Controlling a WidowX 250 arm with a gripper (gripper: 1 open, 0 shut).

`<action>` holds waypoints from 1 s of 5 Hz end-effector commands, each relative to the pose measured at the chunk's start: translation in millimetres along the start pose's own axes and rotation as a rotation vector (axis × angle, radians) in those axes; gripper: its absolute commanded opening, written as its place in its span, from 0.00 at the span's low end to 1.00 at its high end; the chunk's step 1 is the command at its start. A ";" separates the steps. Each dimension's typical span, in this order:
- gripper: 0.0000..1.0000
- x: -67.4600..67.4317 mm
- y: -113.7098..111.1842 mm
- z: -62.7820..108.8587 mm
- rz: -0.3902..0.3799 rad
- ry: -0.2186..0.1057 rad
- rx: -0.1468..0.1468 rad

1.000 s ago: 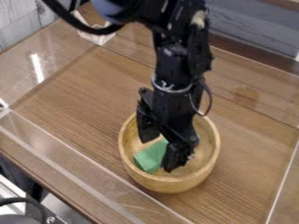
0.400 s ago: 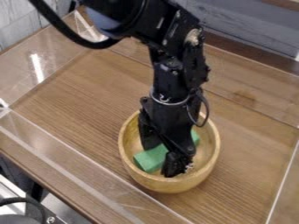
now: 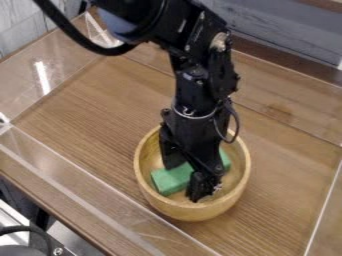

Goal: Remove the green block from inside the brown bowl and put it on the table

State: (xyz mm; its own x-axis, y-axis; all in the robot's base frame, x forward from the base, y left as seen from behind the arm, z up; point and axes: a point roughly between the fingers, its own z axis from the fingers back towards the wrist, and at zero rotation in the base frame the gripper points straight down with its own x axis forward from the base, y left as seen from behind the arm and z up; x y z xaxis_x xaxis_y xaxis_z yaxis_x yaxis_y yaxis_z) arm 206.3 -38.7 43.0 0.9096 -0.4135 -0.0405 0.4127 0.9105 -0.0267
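The brown bowl (image 3: 150, 192) sits on the table (image 3: 94, 110) near the front, right of centre. Inside it lies the green block (image 3: 168, 181), partly hidden by the arm. My black gripper (image 3: 186, 178) points straight down into the bowl, its fingers open and standing on either side of the block. One finger (image 3: 202, 185) reaches near the bowl's floor on the right of the block. From here I cannot tell whether the fingers touch the block.
Clear acrylic walls (image 3: 54, 170) run along the table's edges, close to the bowl at the front. The dark arm (image 3: 187, 50) rises over the middle of the table. Bare wood lies to the left and behind the bowl.
The gripper has sunk a little deeper into the bowl around the green block. Its jaws stay open and the block has shifted slightly.
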 end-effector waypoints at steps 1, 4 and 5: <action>0.00 1.2 2.2 -3.5 0.002 -0.004 -0.005; 0.00 -4.2 -2.1 18.8 0.074 0.012 -0.039; 0.00 -6.4 -2.9 31.0 0.105 0.021 -0.053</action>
State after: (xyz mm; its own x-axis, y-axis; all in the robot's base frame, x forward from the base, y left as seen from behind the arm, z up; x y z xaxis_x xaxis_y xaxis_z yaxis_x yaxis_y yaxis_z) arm 190.9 -38.2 63.2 0.9376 -0.3260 -0.1205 0.3178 0.9445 -0.0827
